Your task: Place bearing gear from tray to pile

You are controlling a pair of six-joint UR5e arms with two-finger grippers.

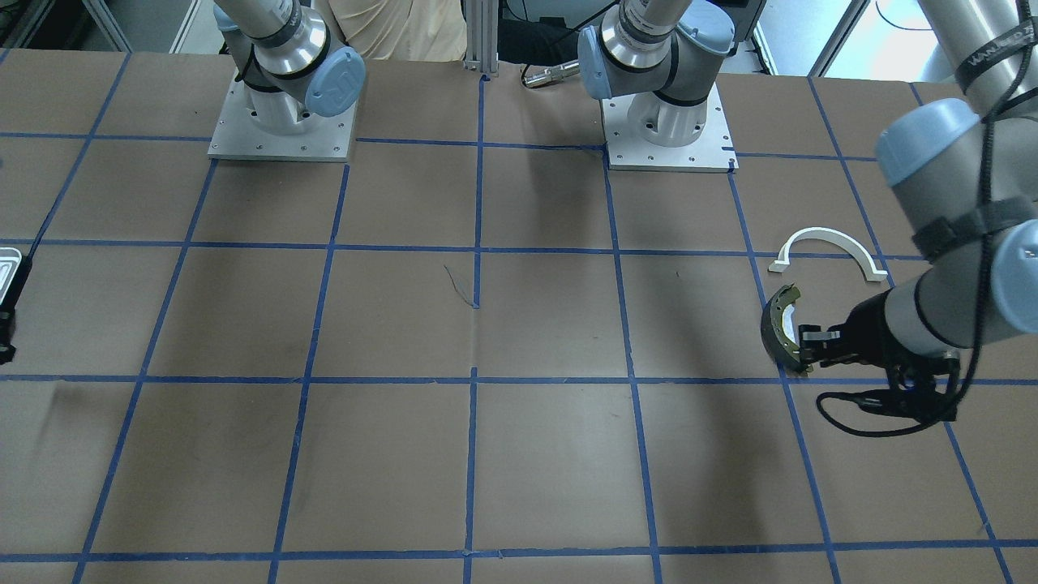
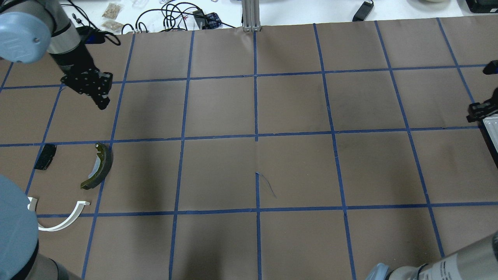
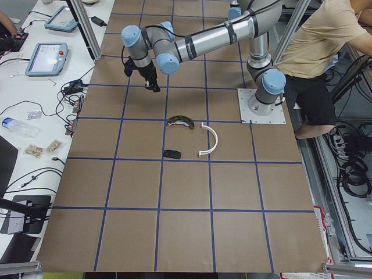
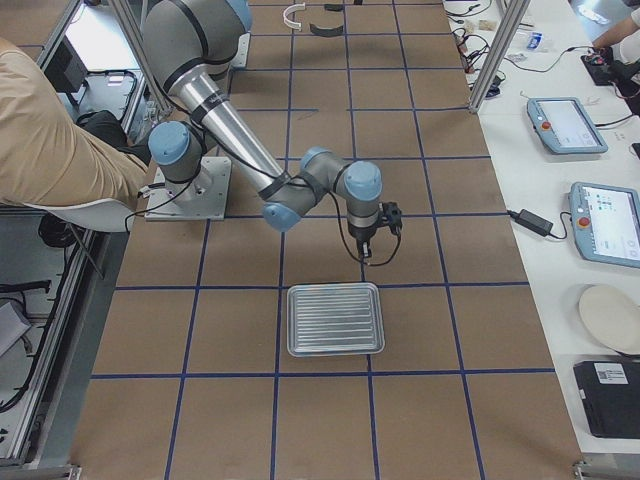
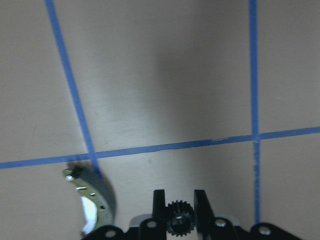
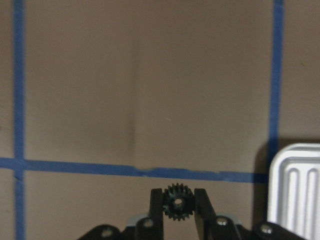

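My left gripper [image 5: 179, 196] is shut on a small black gear [image 5: 180, 223] and hangs above the table just past the olive-grey brake shoe [image 5: 95, 200] of the pile. The pile also holds a white arch [image 2: 62, 221] and a black pad [image 2: 44, 156]. My right gripper [image 6: 177, 193] is shut on a second small black gear [image 6: 177, 202] above the bare table, beside the silver tray [image 4: 335, 320]. The tray shows nothing in it. Its corner shows in the right wrist view [image 6: 295, 190].
Blue tape lines grid the brown table. Two arm bases [image 1: 284, 122] stand at the robot's side. A person in beige [image 3: 319, 35] sits behind them. A side bench holds tablets [image 4: 605, 220] and cables [image 2: 171, 17].
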